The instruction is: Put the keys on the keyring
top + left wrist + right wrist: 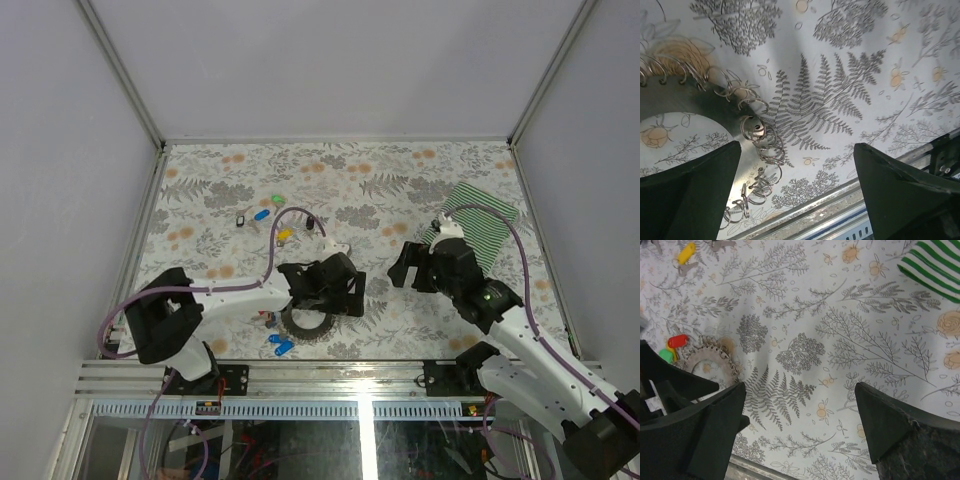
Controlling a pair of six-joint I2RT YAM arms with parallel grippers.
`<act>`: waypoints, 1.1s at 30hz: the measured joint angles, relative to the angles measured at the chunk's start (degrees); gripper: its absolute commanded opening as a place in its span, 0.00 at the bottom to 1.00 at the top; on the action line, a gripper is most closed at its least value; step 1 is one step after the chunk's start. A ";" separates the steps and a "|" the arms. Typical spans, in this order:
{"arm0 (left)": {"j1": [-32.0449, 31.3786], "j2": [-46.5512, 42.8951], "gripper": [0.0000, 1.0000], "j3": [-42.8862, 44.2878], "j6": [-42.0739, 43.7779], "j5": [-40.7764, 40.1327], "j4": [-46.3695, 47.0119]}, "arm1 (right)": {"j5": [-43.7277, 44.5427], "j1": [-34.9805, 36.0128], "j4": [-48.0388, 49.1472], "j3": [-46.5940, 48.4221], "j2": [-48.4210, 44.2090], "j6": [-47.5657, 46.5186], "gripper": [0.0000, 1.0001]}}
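L gripper (338, 293) is over the right part of the keyring (300, 331), jaws wide apart w/ nothing btwn them. In the L wrist view its fingers (690, 195) frame the floral table cover (840, 100), the keyring's right edge and the metal table edge. The keyring (695, 97) lies flat at upper left there, part hidden behind the left finger. Small wire split rings (762, 142) are threaded all along its outer edge. R gripper (405, 268) hangs over the table cover to the right of the L one, apart from the keyring, jaws also spread wide & empty. Its fingers (905, 430) frame bare pattern. R wrist view has the keyring (715, 347) at left, w/ a red key (677, 341) & a green key (665, 356) just beside its left rim; can't tell if either is hooked on. Top view: two blue keys (283, 346) lie just in front of the ring, near the table's front edge. Further back is a loose group, well apart from the ring: yellow key (285, 235), another blue key (262, 214), a second green key (277, 200), black key (243, 219). Green striped cloth (485, 225) lies at back right, beyond the R gripper.
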 measured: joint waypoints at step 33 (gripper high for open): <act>10.97 -19.67 0.86 -22.45 2.80 7.13 10.91 | -18.12 13.99 34.80 -17.90 20.26 26.67 0.76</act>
